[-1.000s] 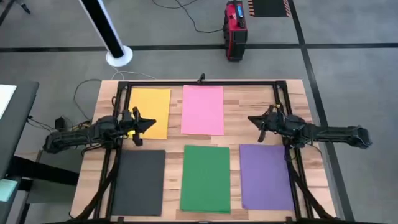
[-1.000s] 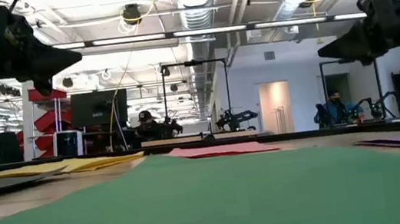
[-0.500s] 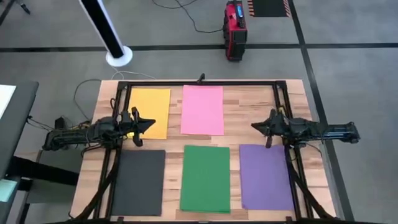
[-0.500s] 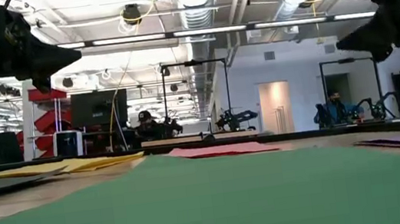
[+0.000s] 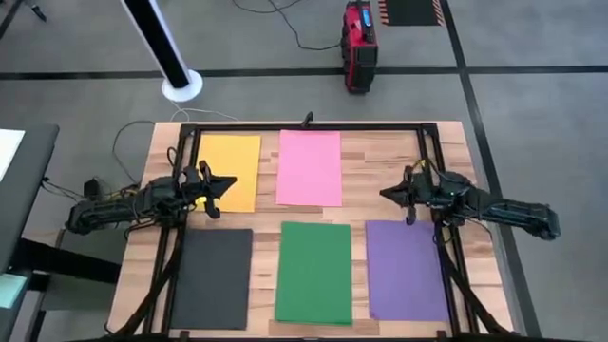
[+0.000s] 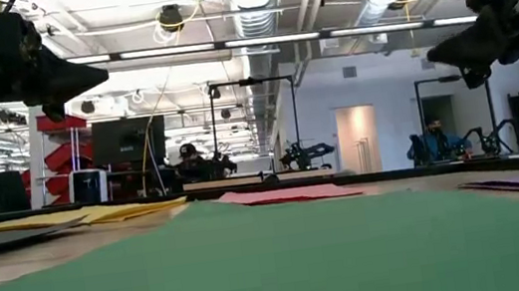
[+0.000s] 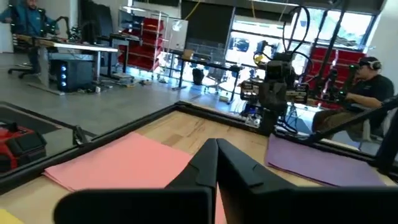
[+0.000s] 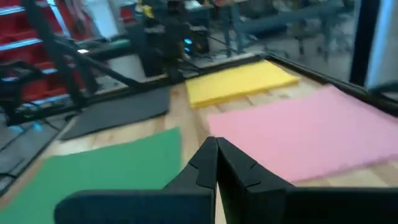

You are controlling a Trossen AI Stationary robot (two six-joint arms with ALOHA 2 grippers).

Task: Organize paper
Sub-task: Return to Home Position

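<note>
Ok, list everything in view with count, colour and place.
yellow paper: 1 pile, yellow, back row left
pink paper: 1 pile, pink, back row middle
black paper: 1 pile, black, front row left
green paper: 1 pile, green, front row middle
purple paper: 1 pile, purple, front row right
table: 1, light wood, under the papers
case: 1, red, floor behind table
pole: 1, white, floor behind table
people: at least 2, room beyond
left gripper: 1, dark, shut, over yellow paper
right gripper: 1, dark, shut, over bare wood
</note>
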